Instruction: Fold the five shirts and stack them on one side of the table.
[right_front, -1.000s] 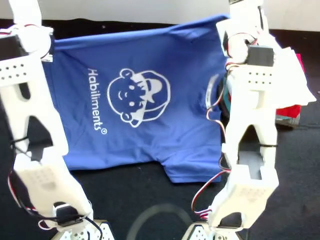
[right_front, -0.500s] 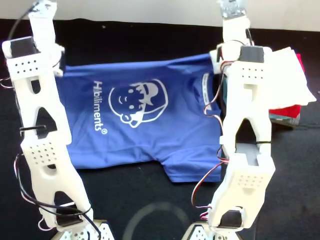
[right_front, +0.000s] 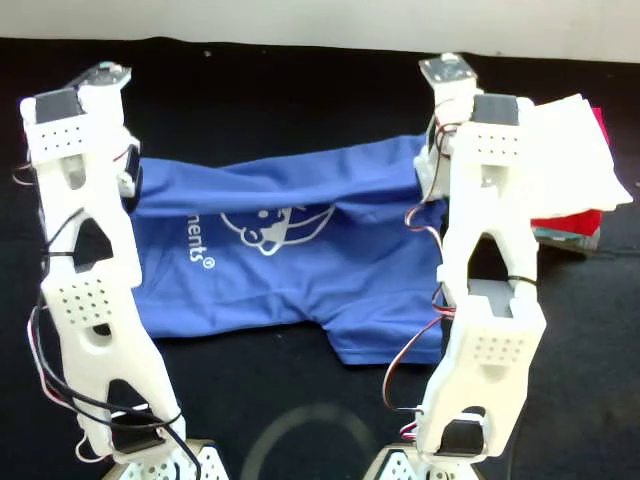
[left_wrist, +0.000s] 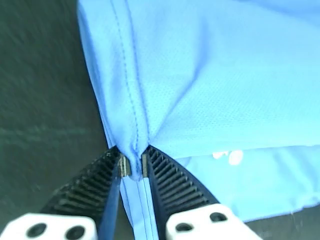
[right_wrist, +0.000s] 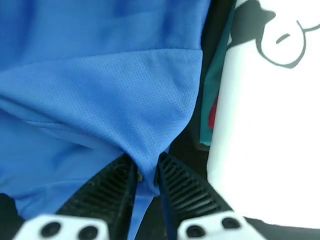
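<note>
- Blue fabric: one blue shirt (right_front: 300, 270) lies spread over the middle of the black bench (right_front: 300, 90), between the two arms. Its far edge is lifted and drooping towards the near half, with a soft ridge running across.
- White print on the shirt's chest shows a cartoon figure (right_front: 275, 225). The fold hides its upper part.
- Beside the figure runs a line of white lettering (right_front: 195, 250). Only its tail end shows, and the rest is under the fold.
- The left gripper (left_wrist: 132, 166) is clamped on the shirt's stitched side hem, and cloth is bunched between its ribbed black pads (left_wrist: 107, 172).
- The right gripper (right_wrist: 147, 175) is pinched shut on the opposite far corner of the same shirt, where blue mesh fabric hangs into its jaws.
- A stack of folded shirts (right_front: 570, 160) sits at the right edge of the bench, just beside the right arm. The top one is white (right_wrist: 265, 125) and bears a black line drawing. Teal (right_wrist: 210, 100) and red (right_front: 575, 222) layers peek out below.
</note>
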